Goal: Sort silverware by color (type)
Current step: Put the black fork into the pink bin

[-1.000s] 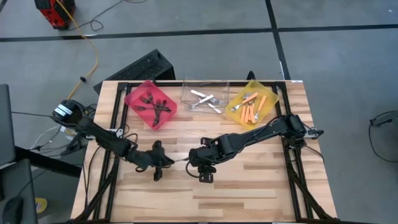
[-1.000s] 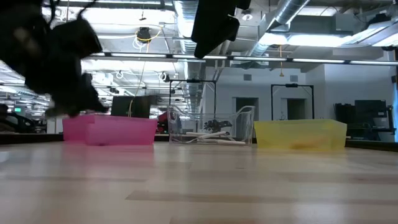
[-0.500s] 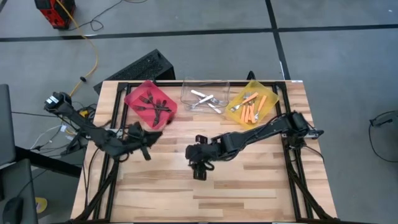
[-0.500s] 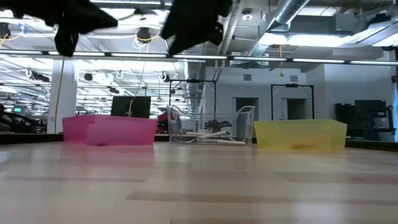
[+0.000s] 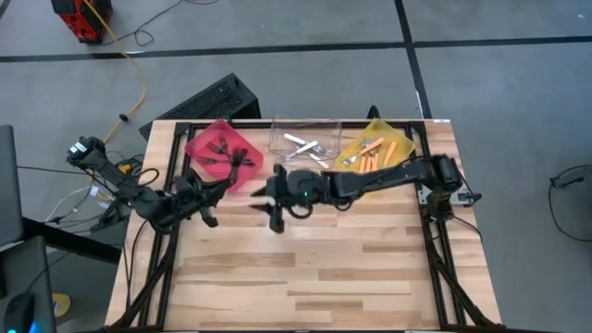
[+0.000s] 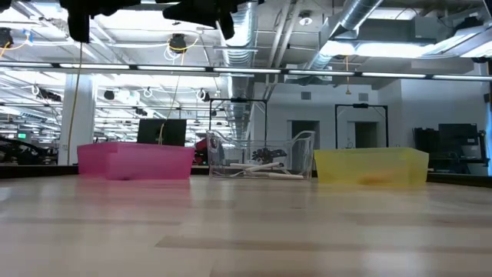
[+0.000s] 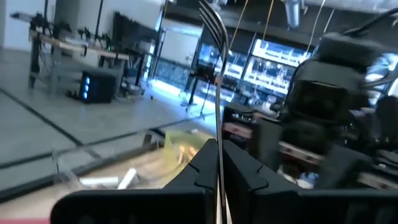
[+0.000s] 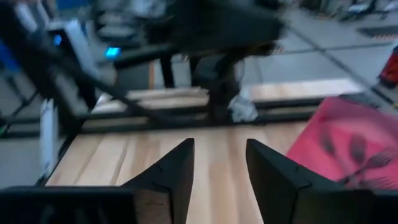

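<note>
Left gripper (image 7: 219,165): clamped on a dark fork (image 7: 214,74), tines upward, raised off the table near the red bin (image 5: 205,143).
Right gripper (image 8: 219,163): fingers apart, holding nothing, above the table (image 5: 314,268) in front of the clear bin (image 5: 277,139).
Red bin: dark forks (image 5: 231,159).
Clear bin: silver forks (image 5: 303,146).
Yellow bin (image 5: 393,134): orange-handled forks (image 5: 375,155).

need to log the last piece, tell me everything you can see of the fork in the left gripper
The fork is thin, dark-looking metal, with its tines at the top and its slim handle running straight down between the fingers of the left gripper, which is shut on it. It is held in the air, touching nothing else. Its exact colour kind is hard to tell.
</note>
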Robot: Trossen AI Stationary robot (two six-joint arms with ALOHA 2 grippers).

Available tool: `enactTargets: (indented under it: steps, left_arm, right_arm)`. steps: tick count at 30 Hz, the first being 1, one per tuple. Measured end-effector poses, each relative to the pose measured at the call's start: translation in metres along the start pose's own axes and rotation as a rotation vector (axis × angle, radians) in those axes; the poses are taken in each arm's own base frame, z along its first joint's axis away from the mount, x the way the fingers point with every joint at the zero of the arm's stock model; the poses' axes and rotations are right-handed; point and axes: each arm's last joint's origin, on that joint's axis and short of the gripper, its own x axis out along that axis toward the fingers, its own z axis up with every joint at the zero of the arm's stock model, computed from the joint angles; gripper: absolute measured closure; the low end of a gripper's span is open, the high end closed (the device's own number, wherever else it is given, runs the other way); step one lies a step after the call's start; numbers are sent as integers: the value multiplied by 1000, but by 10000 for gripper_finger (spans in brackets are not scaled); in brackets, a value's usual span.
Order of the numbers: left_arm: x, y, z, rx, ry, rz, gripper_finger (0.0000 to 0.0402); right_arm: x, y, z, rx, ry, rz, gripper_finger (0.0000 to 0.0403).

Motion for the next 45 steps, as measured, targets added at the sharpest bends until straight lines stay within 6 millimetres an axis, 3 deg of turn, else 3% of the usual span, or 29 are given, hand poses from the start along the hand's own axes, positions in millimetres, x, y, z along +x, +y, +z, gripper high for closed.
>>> enactTargets:
  steps: [6, 10, 16, 25, 38, 45]
  left_arm:
    - [0, -1, 12, 36, -65, -11, 401]
    - [-1, -4, 18, 62, -100, -96, 401]
    - [-1, -5, 22, 38, -132, -164, 401]
    - [4, -4, 23, -1, -153, -230, 401]
    - [11, -2, 24, -24, -172, -285, 401]
    - [20, -7, 14, -7, -135, -289, 401]
  right_arm:
    - [-7, -44, 27, 173, -185, -28, 238]
    - [-12, -58, 44, 227, -315, 214, 233]
    - [-17, -54, 53, 198, -400, 327, 212]
    - [-17, -40, 56, 143, -463, 250, 142]
    - [-21, -45, 62, 118, -542, 222, 137]
    - [-21, -47, 62, 132, -539, 222, 137]
